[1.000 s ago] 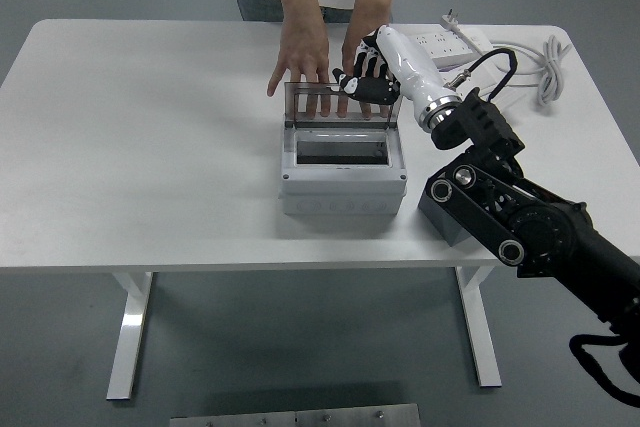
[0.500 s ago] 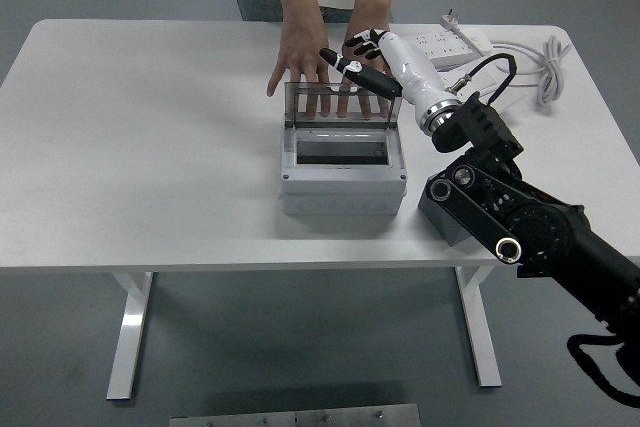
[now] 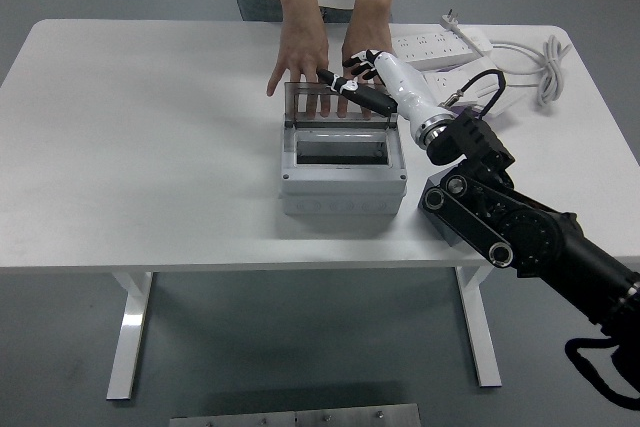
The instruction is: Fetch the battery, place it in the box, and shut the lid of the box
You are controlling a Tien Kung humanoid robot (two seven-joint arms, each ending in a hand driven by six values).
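Grey box (image 3: 343,172) with upright smoky lid (image 3: 340,104), right hand (image 3: 360,82) outstretched at lid's top edge, person's hands (image 3: 300,52) behind it, white table (image 3: 150,147).

- Table (image 3: 150,147): plain white, on white legs.
- Box (image 3: 343,179): light grey, with a smoky, see-through lid (image 3: 335,104).
- Right hand (image 3: 362,77): white shell, black fingers; the arm is black.
- Power strip (image 3: 440,43) and its cable: white.
- Floor: dull grey.

Matt grey plastic box (image 3: 343,187), smoky translucent lid (image 3: 340,103)
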